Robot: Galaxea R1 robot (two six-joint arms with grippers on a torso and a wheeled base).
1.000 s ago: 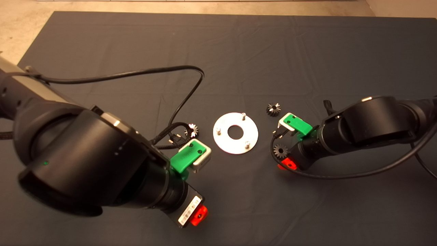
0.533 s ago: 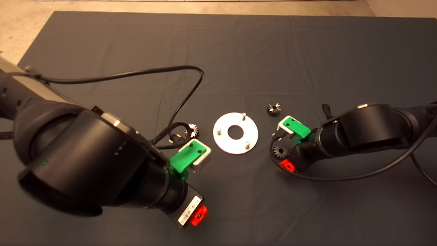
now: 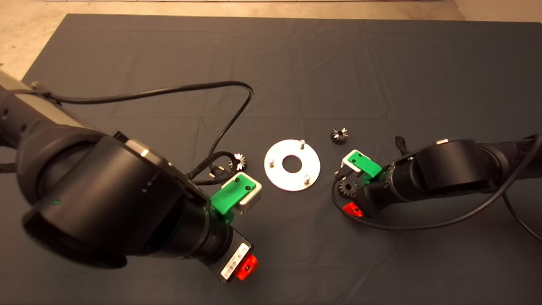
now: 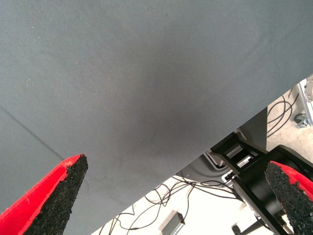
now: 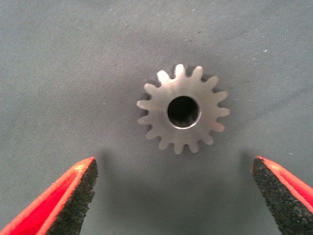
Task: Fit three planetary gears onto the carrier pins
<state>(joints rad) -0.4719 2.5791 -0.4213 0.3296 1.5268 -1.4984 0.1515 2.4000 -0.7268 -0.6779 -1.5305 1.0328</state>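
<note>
A dark mat (image 3: 296, 63) is being shown over a pale floor (image 3: 25, 25), and a toothed silver gear (image 5: 182, 108) is being framed flat by the released right gripper (image 5: 174, 196), while the left gripper (image 4: 171, 196) is being kept released near the mat's front edge.

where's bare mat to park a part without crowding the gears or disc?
Free: the far mat beyond the left arm's cable, and the near strip between both arms. Crowded: the middle, with the disc, three gears, the left claw and the open right claw by the near-right gear.

Dark mat (image 3: 381, 63), flat silver disc (image 3: 311, 162) at centre, three planetary gears (image 3: 339, 135) lying around it
</note>
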